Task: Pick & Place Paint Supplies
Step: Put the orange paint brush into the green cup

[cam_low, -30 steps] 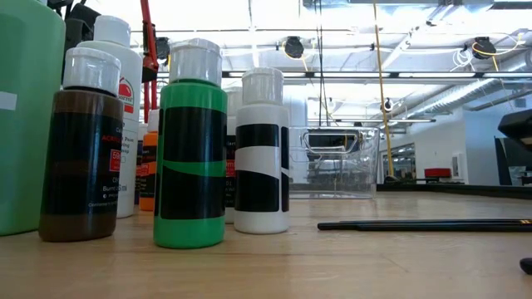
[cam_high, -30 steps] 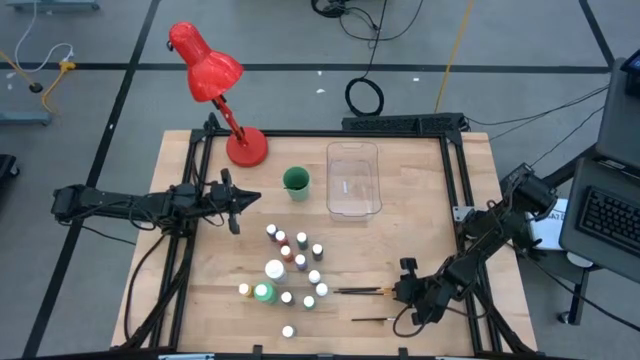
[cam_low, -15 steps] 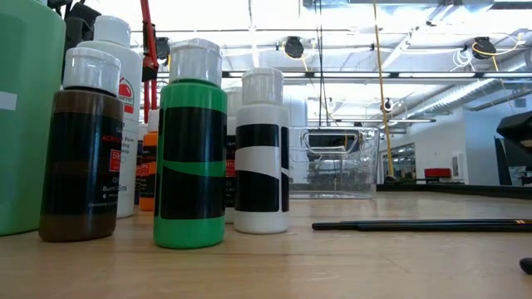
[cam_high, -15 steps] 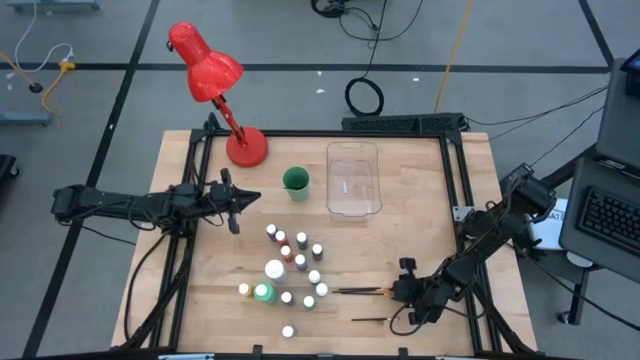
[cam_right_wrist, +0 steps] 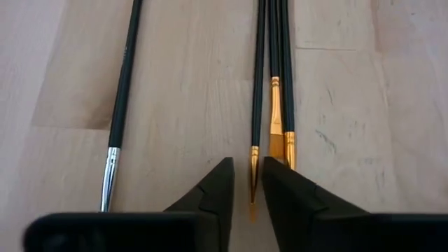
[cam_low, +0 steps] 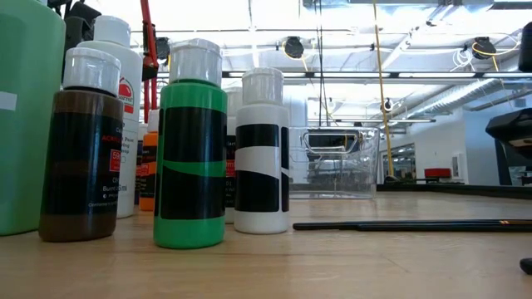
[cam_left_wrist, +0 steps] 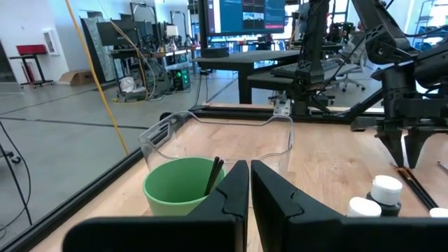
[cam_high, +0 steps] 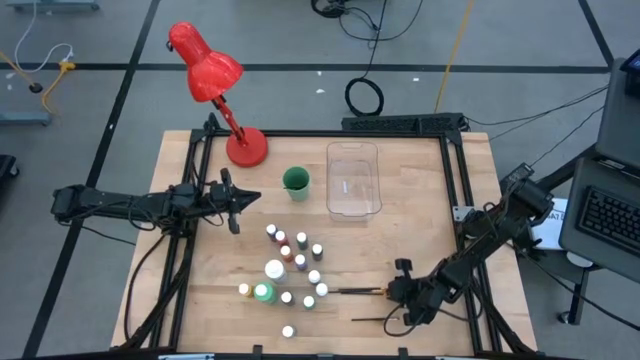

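1. Meanwhile, at the far left of the counter (cam_high: 200, 290), the left gripper (cam_high: 236, 200) hangs with its fingers (cam_left_wrist: 234, 183) pressed together and holding nothing; the green cup (cam_high: 296, 181) sits just to its right, and the left wrist view shows a dark brush handle (cam_left_wrist: 212, 175) leaning inside the cup.
2. Centre: the small paint bottles (cam_high: 292, 258) cluster with a bigger white bottle (cam_high: 274, 269) and a green bottle (cam_high: 264, 292); the clear tray (cam_high: 353, 180) lies beyond them toward the far edge, with bare wood around it.
3. Right of the cluster, the brushes (cam_high: 358, 291) lie flat near the near edge, one single brush (cam_high: 369, 320) nearer still.
4. At the near right, the right gripper (cam_high: 398, 293) is low over the brush ends. Its fingers (cam_right_wrist: 211, 189) stand narrow, with one gold-ferruled brush tip (cam_right_wrist: 254, 175) in the gap; I cannot tell whether they pinch it. The other bundled brushes lie just beside, the silver-ferruled brush (cam_right_wrist: 120, 105) well apart.
5. From counter height, the brushes (cam_low: 407, 224) show as one dark line to the right of the bottles.
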